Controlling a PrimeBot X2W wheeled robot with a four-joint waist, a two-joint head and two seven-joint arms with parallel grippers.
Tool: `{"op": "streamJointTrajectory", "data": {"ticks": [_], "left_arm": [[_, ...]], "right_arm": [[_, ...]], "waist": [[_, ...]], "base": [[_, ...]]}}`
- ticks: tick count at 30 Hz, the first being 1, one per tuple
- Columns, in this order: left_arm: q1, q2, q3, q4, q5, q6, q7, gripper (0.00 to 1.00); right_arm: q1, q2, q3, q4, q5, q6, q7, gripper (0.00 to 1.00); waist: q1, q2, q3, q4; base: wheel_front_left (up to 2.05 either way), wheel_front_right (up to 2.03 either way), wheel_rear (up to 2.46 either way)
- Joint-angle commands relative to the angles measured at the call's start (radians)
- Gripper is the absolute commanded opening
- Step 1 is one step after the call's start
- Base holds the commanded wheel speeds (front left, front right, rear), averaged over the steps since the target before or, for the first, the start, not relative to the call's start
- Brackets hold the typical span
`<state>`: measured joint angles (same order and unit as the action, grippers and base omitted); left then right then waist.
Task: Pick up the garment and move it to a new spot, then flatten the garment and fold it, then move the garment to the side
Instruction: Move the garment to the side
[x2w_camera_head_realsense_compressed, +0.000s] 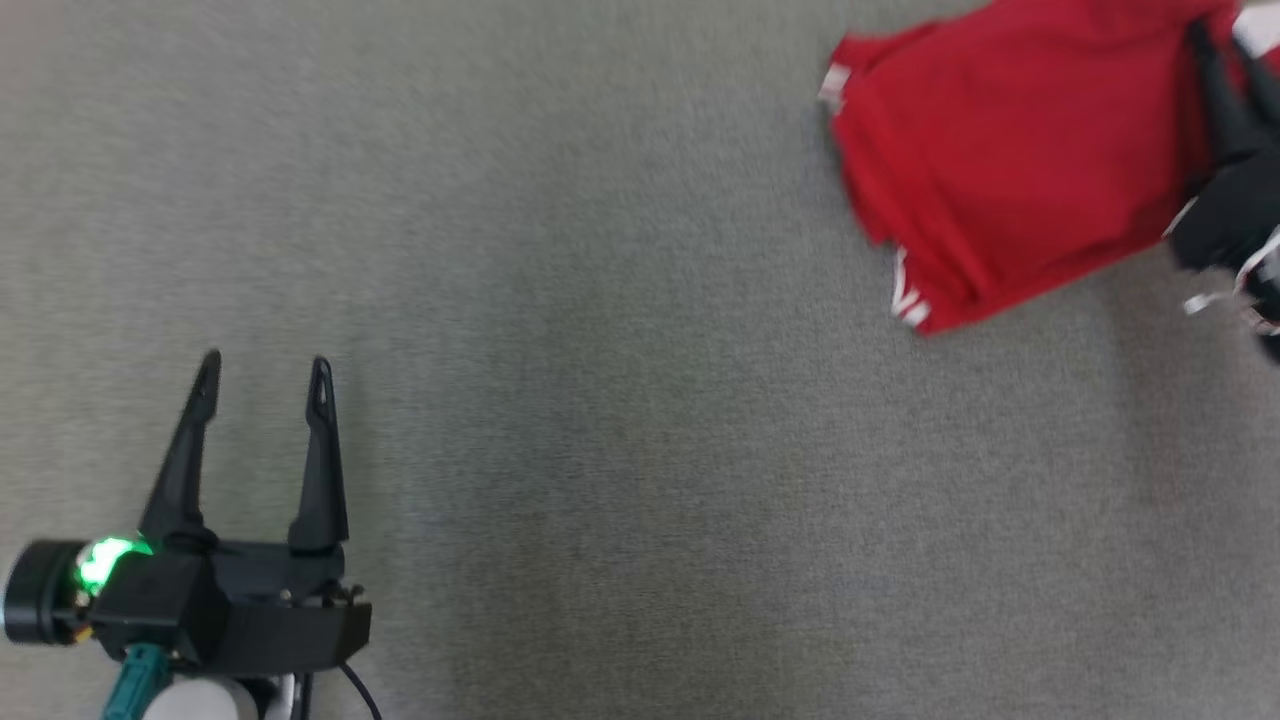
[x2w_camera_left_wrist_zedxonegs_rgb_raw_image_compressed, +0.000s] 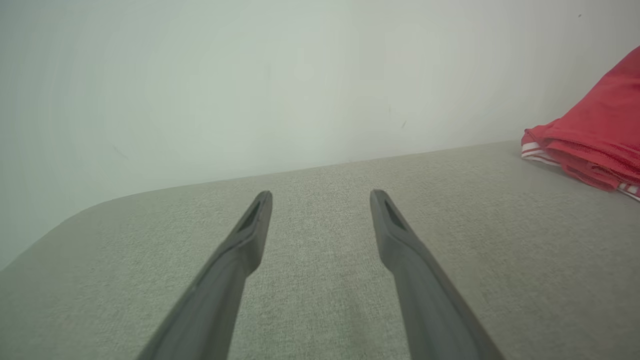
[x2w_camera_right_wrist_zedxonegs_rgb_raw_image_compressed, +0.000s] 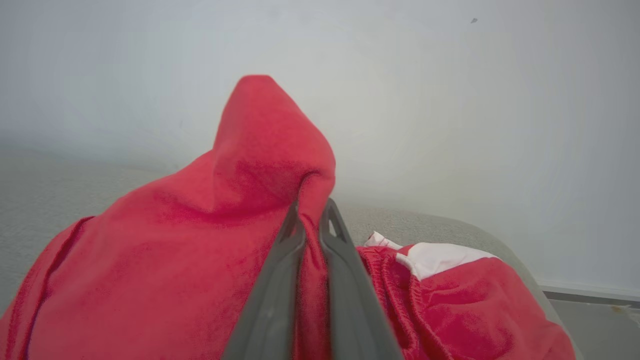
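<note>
The garment (x2w_camera_head_realsense_compressed: 1010, 160) is red with white stripe trim, lying bunched at the upper right of the grey table. My right gripper (x2w_camera_head_realsense_compressed: 1228, 60) is at the garment's right edge, shut on a fold of the red cloth. In the right wrist view the gripper (x2w_camera_right_wrist_zedxonegs_rgb_raw_image_compressed: 312, 210) pinches that fold, and the garment (x2w_camera_right_wrist_zedxonegs_rgb_raw_image_compressed: 200, 240) rises in a peak above the fingertips. A white inner patch shows beside an elastic waistband to the right. My left gripper (x2w_camera_head_realsense_compressed: 265, 375) is open over bare table at the lower left, far from the garment. The left wrist view has the garment (x2w_camera_left_wrist_zedxonegs_rgb_raw_image_compressed: 595, 135) at its right edge, beyond the open gripper (x2w_camera_left_wrist_zedxonegs_rgb_raw_image_compressed: 320, 197).
The grey fabric-covered table (x2w_camera_head_realsense_compressed: 600, 400) spreads wide between the two grippers. A pale wall (x2w_camera_left_wrist_zedxonegs_rgb_raw_image_compressed: 250, 75) stands behind the table's far edge. The table's rounded corner and a strip of floor (x2w_camera_right_wrist_zedxonegs_rgb_raw_image_compressed: 595, 310) show at the lower right of the right wrist view.
</note>
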<state>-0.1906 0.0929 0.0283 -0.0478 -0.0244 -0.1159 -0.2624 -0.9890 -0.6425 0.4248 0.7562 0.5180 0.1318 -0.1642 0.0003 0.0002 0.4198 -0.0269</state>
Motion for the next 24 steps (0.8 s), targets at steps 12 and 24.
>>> {"op": "streamJointTrajectory", "data": {"ticks": [12,24], "left_arm": [[-0.066,0.087,0.014,-0.131,0.043,0.001,-0.003,1.0],[-0.085,0.125,-0.004,-0.201,0.064,0.006,-0.002,1.0]], "right_arm": [[-0.163,-0.142,0.005,-0.012,-0.002,-0.003,0.035,0.0],[-0.268,-0.226,0.012,0.055,-0.026,-0.003,0.055,0.0]], "waist": [[-0.0003,-0.0002,0.269,-0.2],[-0.0003,-0.0002,0.333,-0.215]], "base": [[0.0,0.0,0.0],[0.0,0.0,0.0]]}}
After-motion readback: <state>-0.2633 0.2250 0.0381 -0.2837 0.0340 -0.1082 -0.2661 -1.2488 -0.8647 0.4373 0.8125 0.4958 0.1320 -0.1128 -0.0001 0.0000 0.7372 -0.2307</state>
